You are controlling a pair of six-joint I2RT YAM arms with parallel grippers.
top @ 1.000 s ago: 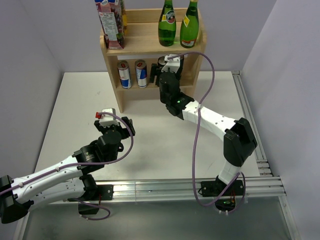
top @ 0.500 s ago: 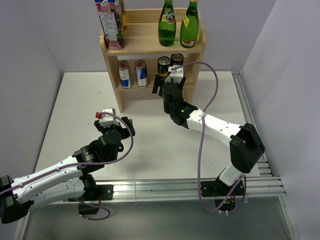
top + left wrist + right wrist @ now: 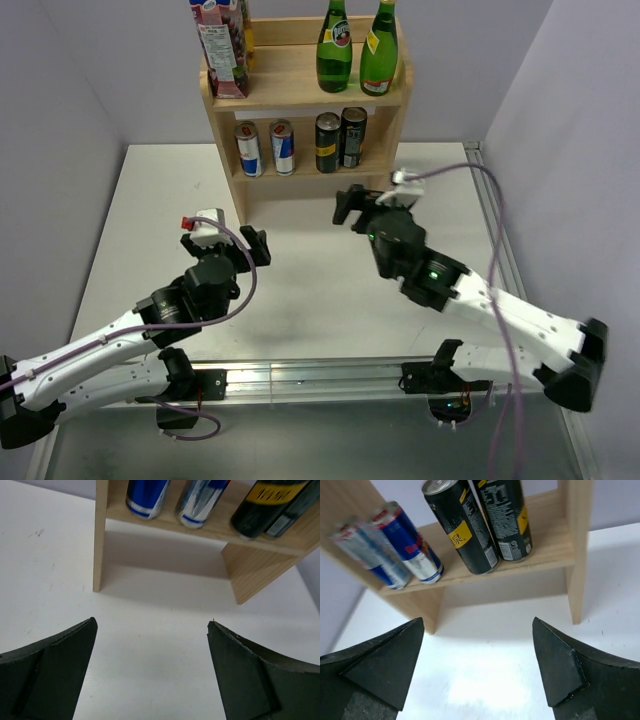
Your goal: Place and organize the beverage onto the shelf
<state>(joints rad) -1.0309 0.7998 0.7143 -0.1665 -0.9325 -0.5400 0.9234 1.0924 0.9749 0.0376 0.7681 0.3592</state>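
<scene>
The light wood shelf (image 3: 305, 92) stands at the table's far side. Its top tier holds a juice carton (image 3: 222, 45) and two green bottles (image 3: 334, 47). Its lower tier holds two blue-and-silver cans (image 3: 265, 148) and two black cans (image 3: 339, 140). The black cans (image 3: 480, 522) and blue cans (image 3: 395, 550) also show in the right wrist view. My right gripper (image 3: 352, 206) is open and empty, in front of the shelf. My left gripper (image 3: 255, 246) is open and empty, over the table left of centre; its view shows the shelf's lower tier (image 3: 210, 527).
Grey walls close in the left, back and right. A metal rail (image 3: 500, 250) runs along the table's right edge, and another along the near edge by the arm bases.
My right gripper has drawn back out of the shelf's lower tier toward the near side, leaving a black can standing there. The left arm has shifted slightly.
</scene>
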